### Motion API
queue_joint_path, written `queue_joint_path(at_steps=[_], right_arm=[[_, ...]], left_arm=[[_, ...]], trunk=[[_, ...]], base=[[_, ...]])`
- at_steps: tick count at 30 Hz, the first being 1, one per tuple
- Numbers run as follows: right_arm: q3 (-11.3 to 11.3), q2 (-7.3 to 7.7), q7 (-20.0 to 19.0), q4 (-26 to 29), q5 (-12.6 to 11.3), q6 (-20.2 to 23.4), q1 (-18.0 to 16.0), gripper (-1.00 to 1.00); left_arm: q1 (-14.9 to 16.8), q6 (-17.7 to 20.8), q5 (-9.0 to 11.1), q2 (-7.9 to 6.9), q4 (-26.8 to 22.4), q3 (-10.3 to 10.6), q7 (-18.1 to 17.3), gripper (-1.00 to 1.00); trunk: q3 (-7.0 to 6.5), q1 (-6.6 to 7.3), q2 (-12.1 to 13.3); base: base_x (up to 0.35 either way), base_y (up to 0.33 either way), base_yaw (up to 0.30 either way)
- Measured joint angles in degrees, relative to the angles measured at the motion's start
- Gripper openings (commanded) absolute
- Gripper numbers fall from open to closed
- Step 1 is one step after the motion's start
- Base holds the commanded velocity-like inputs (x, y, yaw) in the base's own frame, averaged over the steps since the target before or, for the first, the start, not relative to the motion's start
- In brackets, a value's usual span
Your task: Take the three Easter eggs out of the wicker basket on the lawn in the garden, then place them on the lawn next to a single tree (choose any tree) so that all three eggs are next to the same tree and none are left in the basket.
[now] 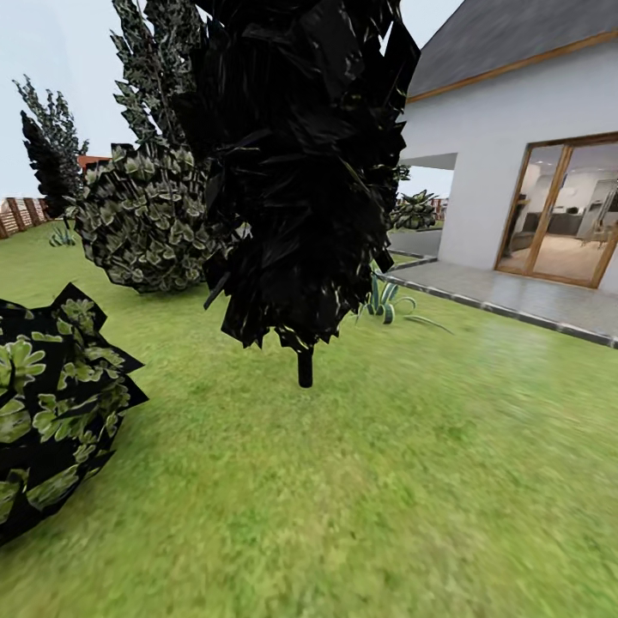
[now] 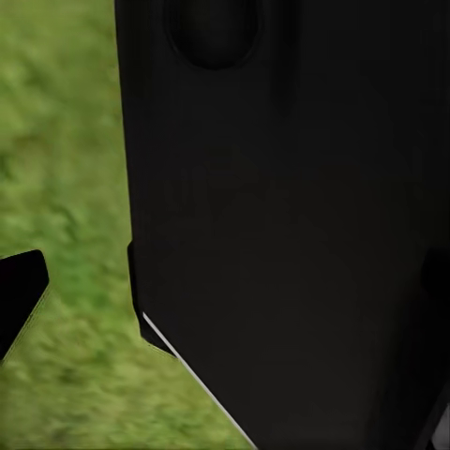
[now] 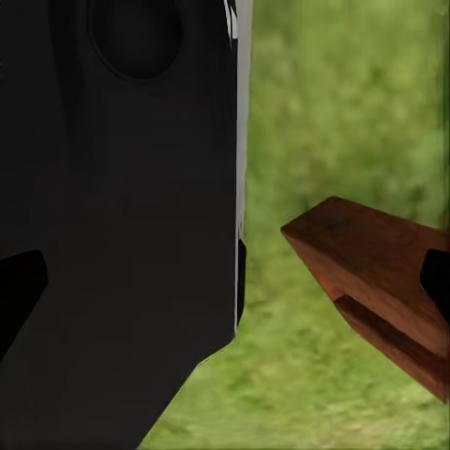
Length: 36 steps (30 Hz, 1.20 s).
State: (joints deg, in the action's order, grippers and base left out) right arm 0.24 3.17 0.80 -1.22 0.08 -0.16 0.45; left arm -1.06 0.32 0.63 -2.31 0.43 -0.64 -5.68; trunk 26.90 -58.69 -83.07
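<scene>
Head view: I see the lawn (image 1: 403,481) spreading across the lower frame, bright green and slightly patchy. A near-black-leaved tree (image 1: 305,163) with a thin dark trunk stands mid-lawn, directly ahead. A mottled dark shrub (image 1: 51,412) sits at the lawn's left edge, close to the camera. Farther back on the left, a rounded bush with pale-flecked foliage (image 1: 146,219) stands beside the dark tree. A white house (image 1: 515,154) with a wood-framed glass door (image 1: 571,210) borders the lawn's far right edge, fronted by a grey paved strip (image 1: 524,296). A brown slatted fence (image 1: 21,215) runs along the far left edge.

Left wrist view: I see a dark body panel (image 2: 281,234) close against the lens, with grass beside it. A dark fingertip (image 2: 19,291) shows at the frame edge; I cannot tell how the left gripper's fingers stand.

Right wrist view: I see a similar dark panel (image 3: 122,234), grass, and a reddish-brown wooden piece (image 3: 375,281). A dark fingertip (image 3: 19,291) shows; I cannot tell the right gripper's finger spacing.
</scene>
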Motion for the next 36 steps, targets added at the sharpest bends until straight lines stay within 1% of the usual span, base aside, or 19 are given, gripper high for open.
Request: queue_joint_path(at_steps=[5,11,14,36], right_arm=[[0.0,0.0,0.0,0.01,0.05,0.0,0.0,1.0],[0.0,0.0,-0.01,0.02,0.08,0.0,0.02,1.0],[0.0,0.0,0.0,0.02,0.08,0.0,0.01,1.0],[0.0,0.0,-0.01,0.02,0.05,-0.07,0.01,1.0]], left_arm=[[0.0,0.0,0.0,0.01,0.01,0.0,0.0,1.0],[0.02,0.0,0.0,0.04,0.02,0.06,0.0,1.0],[0.02,-0.06,-0.02,0.0,0.02,0.09,-0.03,1.0],[0.02,-0.08,-0.08,-0.05,0.02,0.12,-0.04,1.0]], trunk=[[0.0,0.0,0.0],[0.0,0.0,0.0],[0.0,-0.02,0.0],[0.0,-0.03,0.01]], base=[[0.317,0.0,-0.048],[0.3,0.0,-0.246],[0.171,0.0,-0.275],[0.008,0.0,-0.277]])
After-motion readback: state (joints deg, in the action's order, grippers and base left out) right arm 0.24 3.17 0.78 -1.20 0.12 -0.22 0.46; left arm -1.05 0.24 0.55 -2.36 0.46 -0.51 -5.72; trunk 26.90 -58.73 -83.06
